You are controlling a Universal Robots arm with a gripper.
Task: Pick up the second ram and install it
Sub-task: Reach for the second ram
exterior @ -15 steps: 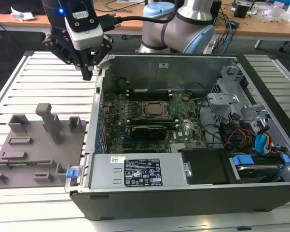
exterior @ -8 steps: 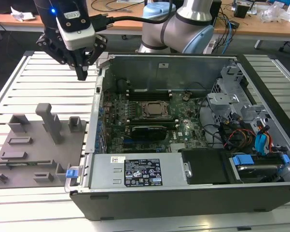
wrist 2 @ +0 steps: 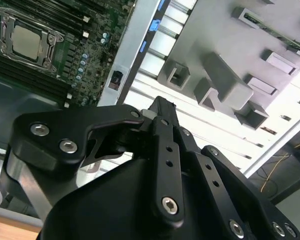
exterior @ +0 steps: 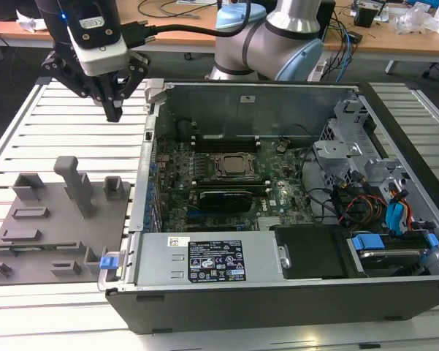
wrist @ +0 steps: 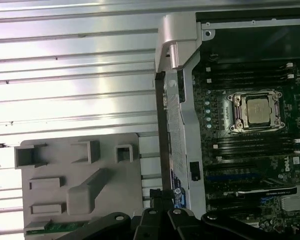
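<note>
Jaws of the black gripper (exterior: 115, 111) seem clenched on nothing, so a clean pick needs them opened and squared along the slim green ram stick (wrist: 57, 226) in the grey moulded tray (wrist: 125, 200).

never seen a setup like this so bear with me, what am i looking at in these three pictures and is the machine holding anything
It is one robot arm whose gripper, a black two-fingered claw, hangs shut and empty above a slatted table. The exterior view comes from a camera off the arm; both wrist views come from cameras riding on it. On the table stand an open computer case and a grey holder tray. A green memory stick lies in that tray.
</note>
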